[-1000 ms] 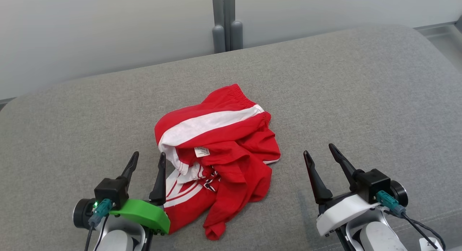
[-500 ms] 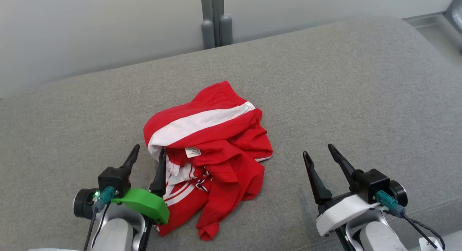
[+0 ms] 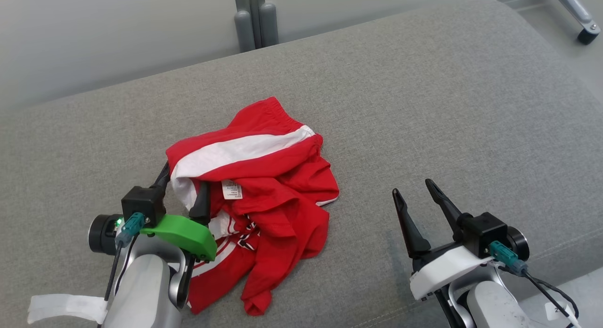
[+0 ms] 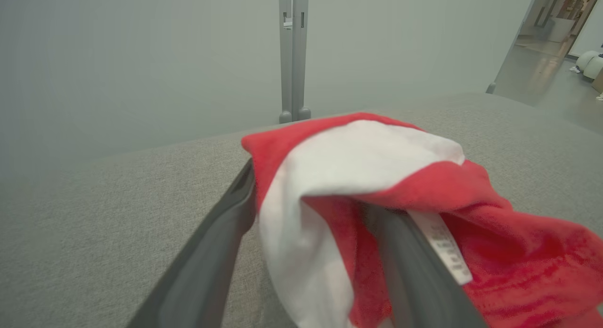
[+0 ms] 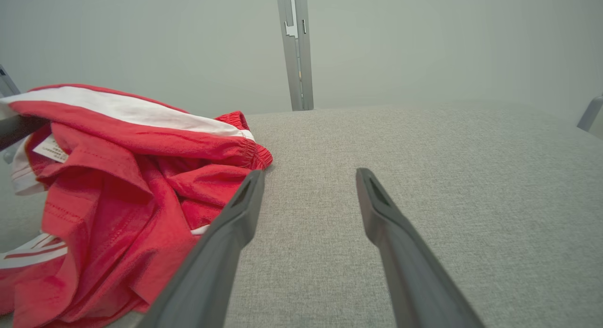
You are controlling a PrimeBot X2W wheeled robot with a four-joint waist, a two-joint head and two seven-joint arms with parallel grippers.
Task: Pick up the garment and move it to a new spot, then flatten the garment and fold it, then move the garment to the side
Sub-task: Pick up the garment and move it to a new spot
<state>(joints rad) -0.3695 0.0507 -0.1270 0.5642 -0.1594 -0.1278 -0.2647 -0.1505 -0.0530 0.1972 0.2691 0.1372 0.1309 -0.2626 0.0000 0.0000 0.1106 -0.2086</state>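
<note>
Locate the garment (image 3: 254,191): a red pair of shorts with white stripes, lying in a crumpled heap on the cushion (image 3: 424,106), left of the cushion's middle and reaching almost to its near edge. The heap's long axis runs roughly from the cushion's near edge toward its far edge. The broad white stripe (image 3: 235,151) lies across that axis, at the far half of the heap.

Check the left gripper (image 3: 184,184). It sits over the near-left part of the cushion, at the heap's left edge. Its jaws stand wide open and straddle the folded edge where the white stripe turns under. The outer finger lies against the outside of the fold. The inner finger passes beneath the upper red layer, just beside the sewn-in label (image 3: 232,190). The left wrist view confirms cloth between the two fingers. Nothing is clamped yet.

Check the right gripper (image 3: 411,186). It hovers over the bare near-right part of the cushion, open and empty, well apart from the heap's right edge.

The left arm is therefore the nearer one, with cloth already between its fingers. The next move is judged to be closing the left jaws on the fold. Expect the loose lower layers to trail when the heap leaves the cushion.
</note>
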